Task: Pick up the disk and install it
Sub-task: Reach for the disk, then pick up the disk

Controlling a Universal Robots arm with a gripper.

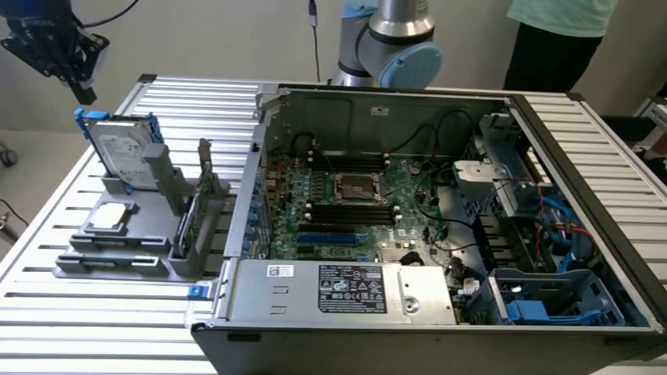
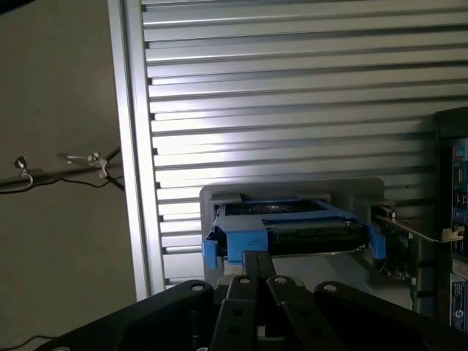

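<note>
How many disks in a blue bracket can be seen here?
1. The disk stands upright in the grey rack at the exterior view's left, beside the open case, near the gripper. Others may sit hidden inside the case.

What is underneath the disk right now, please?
The disk stands on edge in a slot of the grey holder, which sits on the slatted metal table. The holder's wall covers the disk's lower edge, so the slot's floor cannot be seen.
</note>
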